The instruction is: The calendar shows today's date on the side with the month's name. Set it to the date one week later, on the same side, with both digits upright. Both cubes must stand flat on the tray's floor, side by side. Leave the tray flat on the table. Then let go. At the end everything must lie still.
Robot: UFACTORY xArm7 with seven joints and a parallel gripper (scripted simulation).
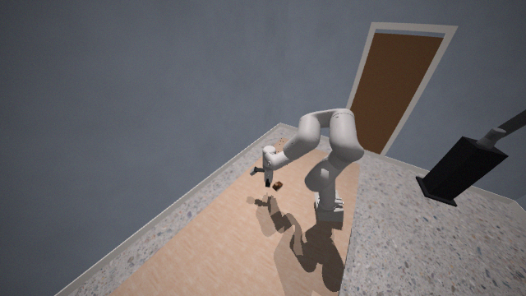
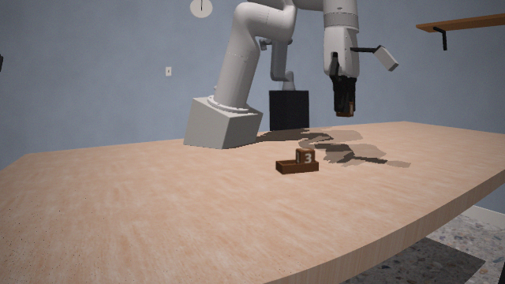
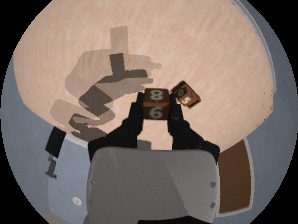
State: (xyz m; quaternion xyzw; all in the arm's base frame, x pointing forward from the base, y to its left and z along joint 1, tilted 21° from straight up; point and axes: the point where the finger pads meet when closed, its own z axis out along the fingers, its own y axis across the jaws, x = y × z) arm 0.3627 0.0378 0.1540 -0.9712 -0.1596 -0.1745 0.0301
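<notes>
My gripper (image 1: 268, 184) (image 2: 344, 106) (image 3: 156, 101) is shut on a brown cube (image 2: 345, 114) (image 3: 156, 111), well above the table. In the wrist view this cube shows 8 and, below it, 6; both read upright there. The brown tray (image 2: 300, 169) (image 1: 280, 185) stands flat on the table, off to one side below the gripper. The other cube (image 2: 308, 158) (image 3: 186, 100) stands in the tray's right end in the exterior view, with a 3 facing that camera and a thin stroke on its left face. The wrist view shows 0 and 5 on it. The month side cannot be made out.
The wooden table (image 2: 158, 205) (image 1: 197, 247) bears the arm's base (image 2: 205, 126) behind the tray. Shadows of the arm fall on the table below the gripper. A wall shelf (image 2: 465, 23) is at the upper right in the exterior view. A black pedestal (image 1: 464, 170) stands beyond the table.
</notes>
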